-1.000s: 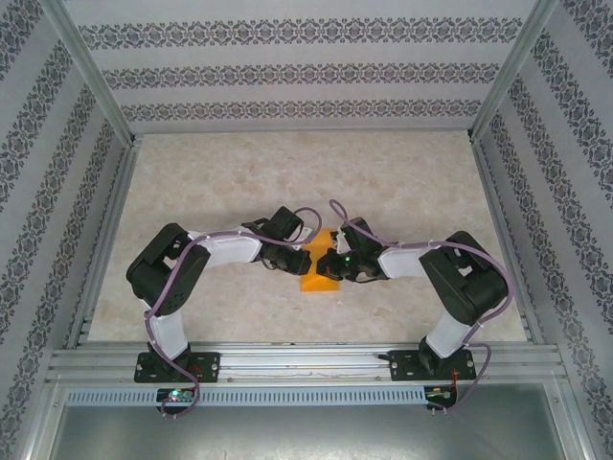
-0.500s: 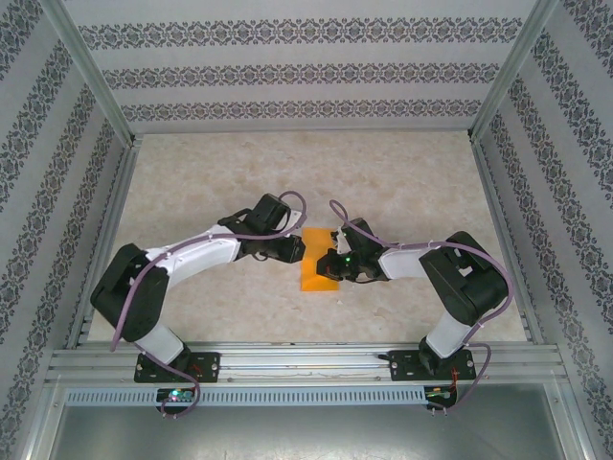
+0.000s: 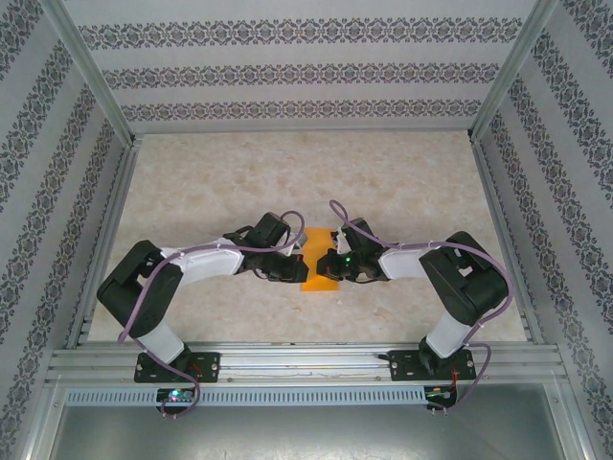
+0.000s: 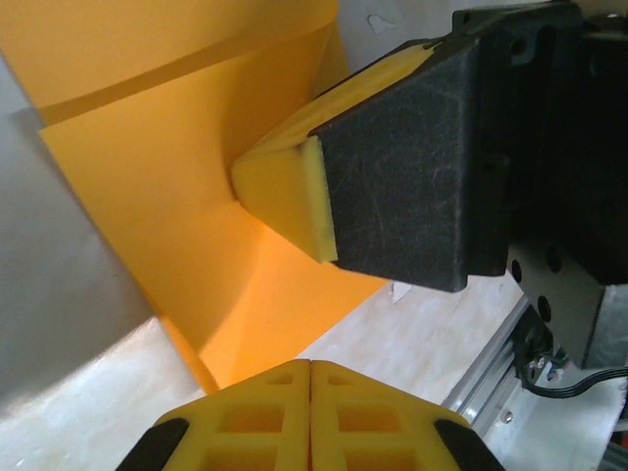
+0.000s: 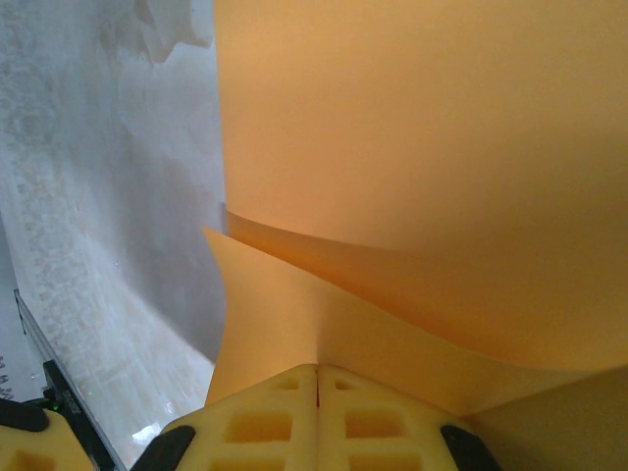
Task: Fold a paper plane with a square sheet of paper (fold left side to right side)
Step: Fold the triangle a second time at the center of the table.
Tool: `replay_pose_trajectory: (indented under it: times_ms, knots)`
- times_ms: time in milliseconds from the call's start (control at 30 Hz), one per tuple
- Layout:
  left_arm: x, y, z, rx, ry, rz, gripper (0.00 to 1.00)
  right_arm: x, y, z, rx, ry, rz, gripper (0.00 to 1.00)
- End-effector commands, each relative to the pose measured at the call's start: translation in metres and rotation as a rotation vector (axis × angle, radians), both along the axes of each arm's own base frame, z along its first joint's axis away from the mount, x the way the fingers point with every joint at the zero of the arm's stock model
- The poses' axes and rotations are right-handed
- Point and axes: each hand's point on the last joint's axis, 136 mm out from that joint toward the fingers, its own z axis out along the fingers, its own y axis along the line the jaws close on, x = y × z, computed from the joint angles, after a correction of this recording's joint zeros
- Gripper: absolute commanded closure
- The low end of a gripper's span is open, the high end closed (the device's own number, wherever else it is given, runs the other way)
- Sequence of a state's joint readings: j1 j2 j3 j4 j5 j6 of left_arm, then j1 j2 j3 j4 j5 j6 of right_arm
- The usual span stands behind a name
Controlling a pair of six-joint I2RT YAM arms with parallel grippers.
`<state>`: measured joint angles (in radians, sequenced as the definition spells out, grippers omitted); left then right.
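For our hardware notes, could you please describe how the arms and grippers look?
The left arm and right arm have black joints, white link covers and purple cables. The left gripper and right gripper are yellow with black backing. The right arm bears a green light.

There are one orange sheet of paper [image 3: 320, 279], one table [image 3: 402, 172], two robot arms, a left arm [image 3: 206, 261] and a right arm [image 3: 421, 261], and two grippers, a left gripper [image 3: 293, 265] and a right gripper [image 3: 330, 268].
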<state>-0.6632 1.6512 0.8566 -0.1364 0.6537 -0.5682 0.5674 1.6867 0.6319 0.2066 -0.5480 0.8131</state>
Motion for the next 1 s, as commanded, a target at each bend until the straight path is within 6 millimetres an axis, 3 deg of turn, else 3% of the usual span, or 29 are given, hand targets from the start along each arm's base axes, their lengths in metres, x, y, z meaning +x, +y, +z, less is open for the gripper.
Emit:
replay_pose_trajectory:
  times_ms: [0, 367, 967]
  knots:
    - [-0.001, -0.015, 0.004, -0.058, 0.008, -0.024, 0.92, -0.022, -0.016, -0.027, -0.093, 0.082, 0.001, 1.00]
    - [-0.002, -0.007, -0.023, 0.022, 0.030, -0.019, 0.93, -0.024, -0.017, -0.029, -0.097, 0.089, 0.009, 1.00]
    - [-0.008, 0.002, -0.045, 0.074, 0.056, -0.012, 0.94, -0.024, -0.017, -0.029, -0.101, 0.093, 0.016, 1.00]
